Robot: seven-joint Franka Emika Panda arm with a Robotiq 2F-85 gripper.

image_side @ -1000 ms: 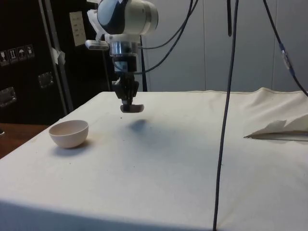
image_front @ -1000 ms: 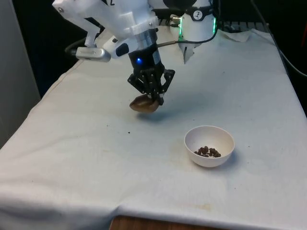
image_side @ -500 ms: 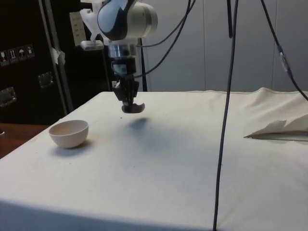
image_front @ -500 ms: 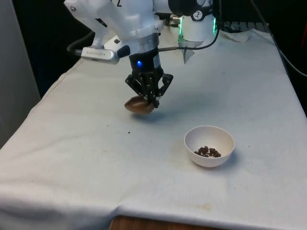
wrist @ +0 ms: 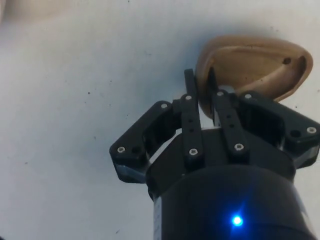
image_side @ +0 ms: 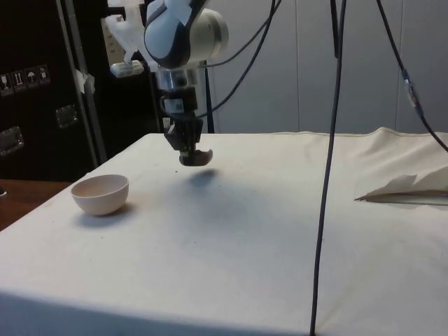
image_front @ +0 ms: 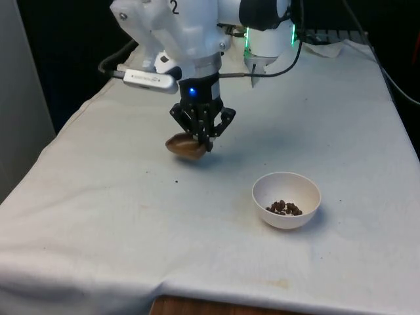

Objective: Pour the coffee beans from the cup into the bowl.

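Surface: white cloth (image_front: 118, 216) over the table, faintly stained near the bowl, with a few dark specks on it
Bowl: white bowl (image_front: 287, 199) standing upright on the cloth, toward the front view's right and nearer the camera than the gripper
Bowl contents: small heap of dark coffee beans (image_front: 283, 208) lying at the bottom – far from full
Cup: brown cup (image_front: 186, 147), well apart from the bowl, toward the front view's left of it; held above the cloth in the side view, its shadow beneath it
Cup contents: its open inside faces the wrist camera, showing a bare tan wall
Gripper: black gripper (image_front: 202, 140) pointing down, its two fingers (wrist: 191, 122) pinched together on the cup's rim – one finger inside, one outside
Cup tilt: roughly upright
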